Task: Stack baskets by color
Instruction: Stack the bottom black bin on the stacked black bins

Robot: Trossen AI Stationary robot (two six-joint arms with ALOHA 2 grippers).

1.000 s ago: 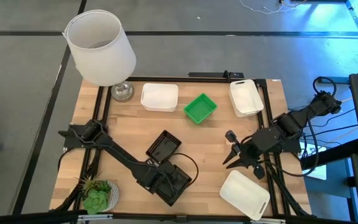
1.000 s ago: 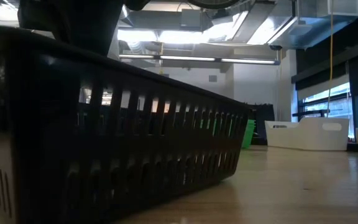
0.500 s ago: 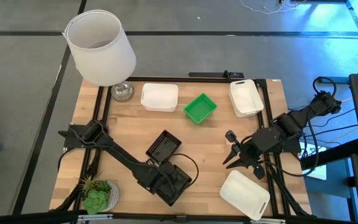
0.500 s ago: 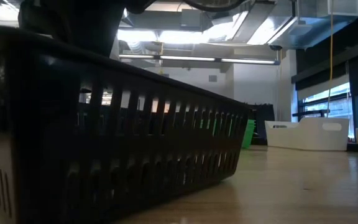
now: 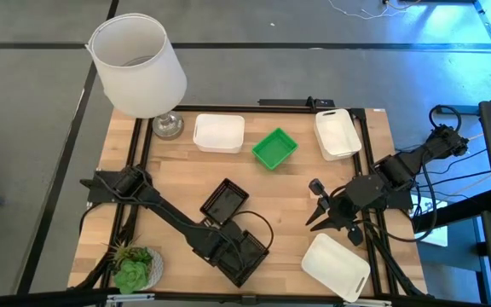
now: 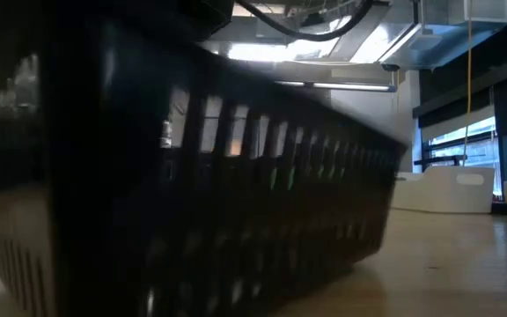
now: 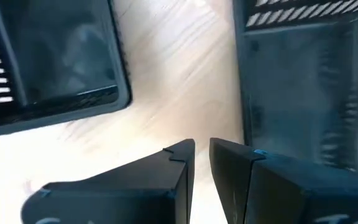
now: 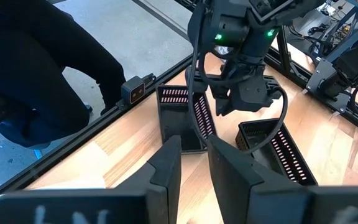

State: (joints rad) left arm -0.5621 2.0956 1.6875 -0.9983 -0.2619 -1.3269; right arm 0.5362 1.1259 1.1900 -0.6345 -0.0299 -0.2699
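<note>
Two black baskets lie on the wood: one mid-table (image 5: 225, 201), one close to the near edge (image 5: 250, 256), which fills the low view (image 6: 192, 176). My left gripper (image 5: 218, 245) points steeply down at the left side of the near basket. Its fingers are almost together, and bare wood shows in the slit (image 7: 202, 148). A green basket (image 5: 274, 147) and two white baskets (image 5: 219, 133) (image 5: 337, 133) rest along the far side. A third white one (image 5: 337, 266) lies near right. My right gripper (image 5: 315, 207) hangs above the table's right half, with its fingers close together (image 8: 193, 149) and nothing between them. My left gripper has one finger (image 7: 235, 165) at the near black basket's long side wall, close to a corner. The finger covers the meeting place, so I cannot tell whether it stands inside or outside the wall. The fingers come steeply from above. The basket lies flat on the table.
A big white lampshade (image 5: 137, 64) stands at the far left corner. A small potted plant (image 5: 133, 269) sits at the near left corner. A person in dark clothes (image 8: 36, 74) is beyond the table's near edge. Bare wood lies between the black baskets and my right gripper.
The near black basket has slid a little toward the table's right and near edges. It shows blurred and larger in the low view. My left gripper has come down a little beside it, and its finger gap looks unchanged.
</note>
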